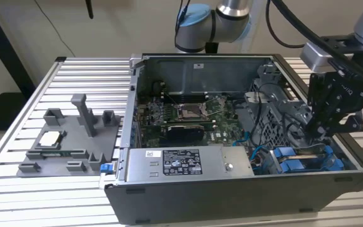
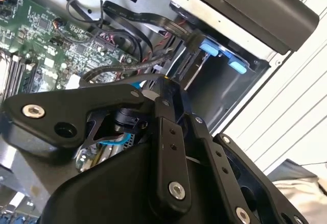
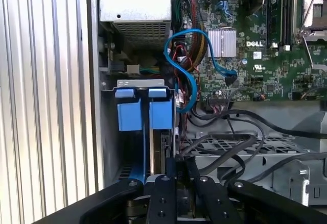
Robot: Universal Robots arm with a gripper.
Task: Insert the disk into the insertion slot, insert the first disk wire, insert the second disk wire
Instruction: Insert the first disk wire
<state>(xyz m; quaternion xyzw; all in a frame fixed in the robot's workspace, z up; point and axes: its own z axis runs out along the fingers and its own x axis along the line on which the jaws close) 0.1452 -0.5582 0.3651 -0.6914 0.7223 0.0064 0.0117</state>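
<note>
The disk [image 1: 302,160], edged by its bright blue carrier [image 3: 137,116], sits in the insertion slot [image 3: 110,132] at the case's front corner on the exterior view's right. Its blue tabs [image 2: 219,55] stick out of the grey bay. My gripper [image 1: 319,142] reaches down into the case right behind the disk. In both wrist views the fingers stand close together, and black wires [image 3: 225,150] run straight into the gripper [image 3: 180,165]. The black disk wire [image 2: 122,73] ends at the gripper [image 2: 166,83], where a bit of yellow shows. The plug itself is hidden by the fingers.
A silver power supply box [image 1: 181,163] lies along the case front. The green motherboard [image 1: 188,127] with its square socket [image 1: 188,111] fills the middle. A blue cable [image 3: 186,66] loops beside the bay. A grey fixture plate [image 1: 68,142] rests on the slatted table [image 1: 87,75].
</note>
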